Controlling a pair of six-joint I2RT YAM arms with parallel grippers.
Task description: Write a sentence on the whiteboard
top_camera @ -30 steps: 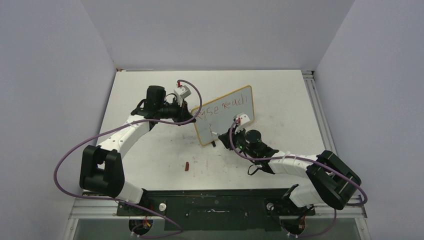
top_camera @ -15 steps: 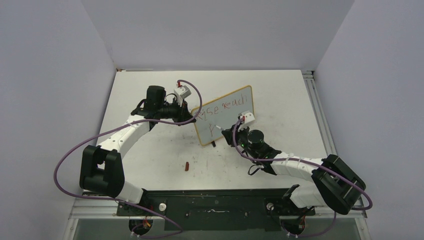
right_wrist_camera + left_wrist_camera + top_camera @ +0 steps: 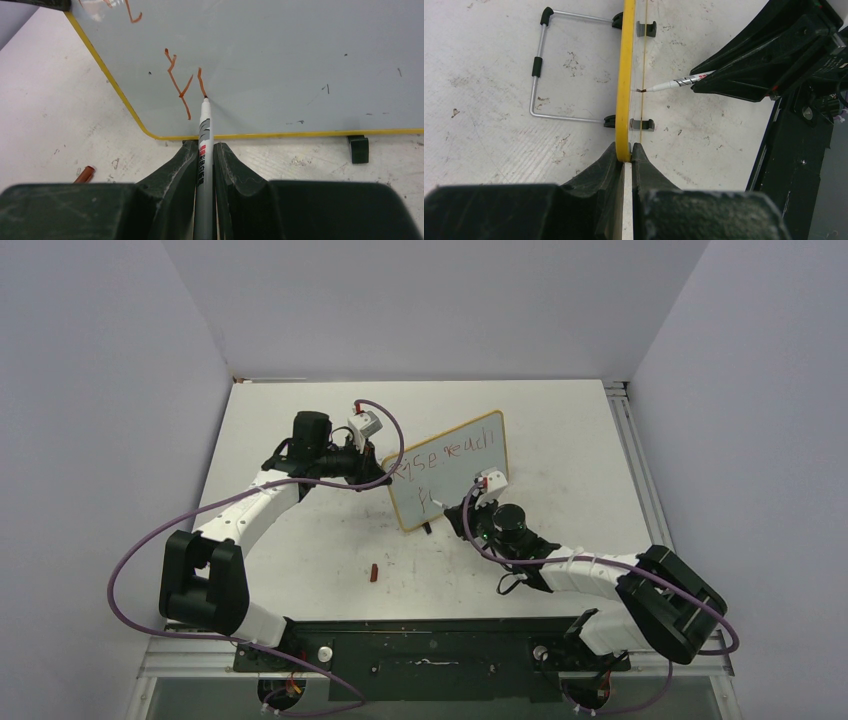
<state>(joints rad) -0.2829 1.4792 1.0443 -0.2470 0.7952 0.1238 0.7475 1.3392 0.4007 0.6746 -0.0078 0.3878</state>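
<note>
The whiteboard (image 3: 455, 472) stands tilted on the table, yellow-framed. My left gripper (image 3: 384, 476) is shut on its left edge; the left wrist view shows the frame (image 3: 626, 75) pinched between the fingers of the left gripper (image 3: 625, 147). My right gripper (image 3: 204, 145) is shut on a grey marker (image 3: 204, 131), whose tip touches the board's lower left. The sentence (image 3: 447, 453) reads "Ryse reach" on top; below it are an F-like letter (image 3: 177, 85) and a short stroke. From above, the right gripper (image 3: 462, 510) is in front of the board.
A red-brown marker cap (image 3: 374, 572) lies on the table in front of the board. The wire stand (image 3: 539, 65) props the board from behind, and black feet (image 3: 358, 148) sit under its lower edge. A metal rail (image 3: 632, 445) runs along the table's right side.
The right gripper has moved the marker along the lower line: the first letter has appeared and a new stroke beside it. The left arm and board have stayed still.
</note>
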